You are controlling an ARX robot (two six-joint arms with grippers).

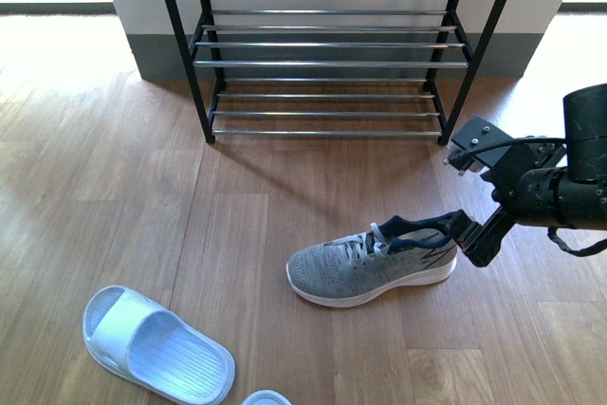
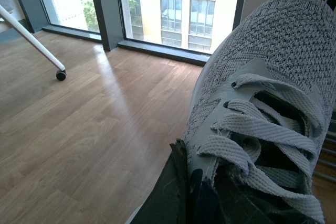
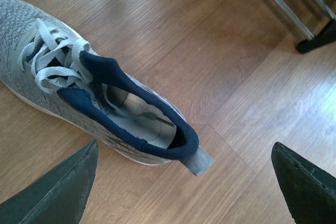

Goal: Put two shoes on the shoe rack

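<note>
At the left gripper (image 2: 195, 198): clamped, it seems, on the collar of a lifted sneaker (image 2: 262, 93), clear of the floor (image 2: 79, 129). The grounded sneaker (image 1: 372, 267) lies crosswise, toe away from the right gripper (image 1: 471, 236), heel toward it. Its fingers (image 3: 63, 187) stand wide apart, straddling the heel, untouching. Right arm nearest; shoe rack (image 1: 332, 45) beyond the hand.

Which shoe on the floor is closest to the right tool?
The grey sneaker, heel right by the right tool; the blue slides lie far to its left.
</note>
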